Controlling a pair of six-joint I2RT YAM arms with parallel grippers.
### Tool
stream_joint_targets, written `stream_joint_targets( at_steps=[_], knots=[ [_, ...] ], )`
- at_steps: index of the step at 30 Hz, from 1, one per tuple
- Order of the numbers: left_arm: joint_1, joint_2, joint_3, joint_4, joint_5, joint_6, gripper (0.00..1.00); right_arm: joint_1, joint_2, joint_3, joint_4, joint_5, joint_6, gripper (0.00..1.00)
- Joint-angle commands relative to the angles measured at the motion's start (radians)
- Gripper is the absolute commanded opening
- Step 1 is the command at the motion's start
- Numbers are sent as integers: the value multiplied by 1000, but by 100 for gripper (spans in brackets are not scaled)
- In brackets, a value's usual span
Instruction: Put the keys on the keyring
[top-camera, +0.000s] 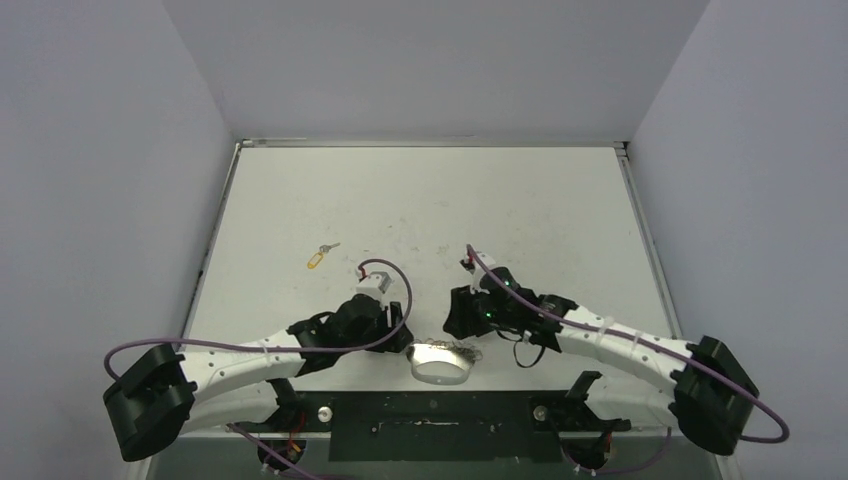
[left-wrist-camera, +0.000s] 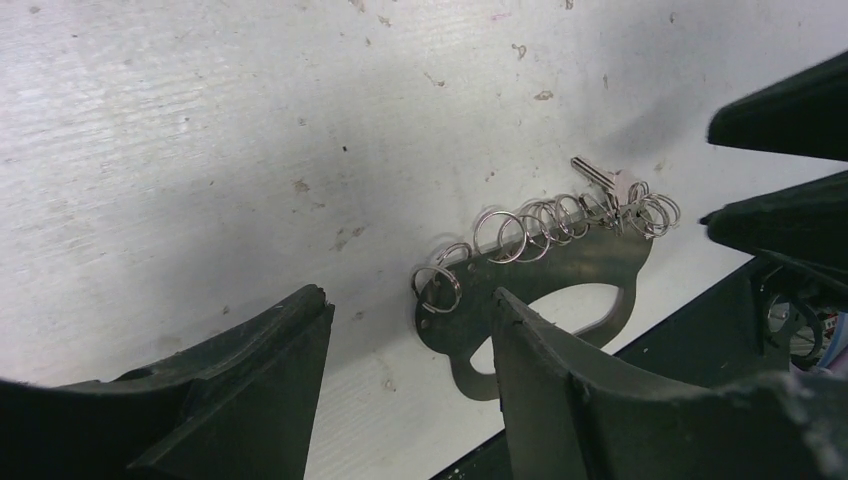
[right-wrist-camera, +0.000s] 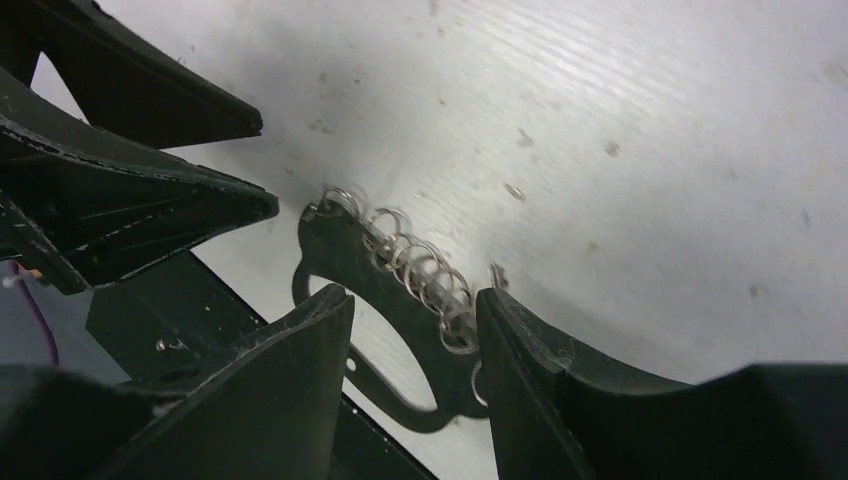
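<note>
Your left claw (left-wrist-camera: 410, 305) hangs released above the keyring (left-wrist-camera: 570, 262), grasping nothing. Your right claw (right-wrist-camera: 415, 295) is likewise parted, straddling the row of small rings (right-wrist-camera: 400, 250). The keyring lies flat at the middle of the tabletop's (top-camera: 430, 200) near edge, and the yellow-tagged key (top-camera: 318, 258) sits well apart, toward the left edge. Expect light, thin, stiff, slippery metal hugging the surface, with loose rings. Pinch the keyring's flat rim, not the rings.

One keyring (left-wrist-camera: 585, 260), one yellow-tagged key (top-camera: 317, 259), one bare key (left-wrist-camera: 591, 177), one left end effector (left-wrist-camera: 410, 300), one right end effector (right-wrist-camera: 415, 296)
</note>
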Motion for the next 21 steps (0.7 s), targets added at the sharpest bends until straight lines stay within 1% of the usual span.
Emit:
stream_joint_targets(
  at_steps=[1,4,7,10,12,21],
  knots=[
    [50,-83,43,-101,-3,16,58,-6,227,162,98,-175,-223,49],
    [141,-142,28,-132,84,5,59,-14,384,257,114,-280,-281,47],
    [270,-188,3,-132,210,-16,59,-19,536,330,146,-407,-290,39],
    [345,-221,-18,-119,299,-22,59,-19,634,377,179,-496,-289,31],
    [372,-234,-26,-117,336,-24,59,-20,670,390,181,-524,-299,28],
    [406,-245,-34,-105,370,-18,59,-35,710,375,167,-557,-329,28]
  ],
)
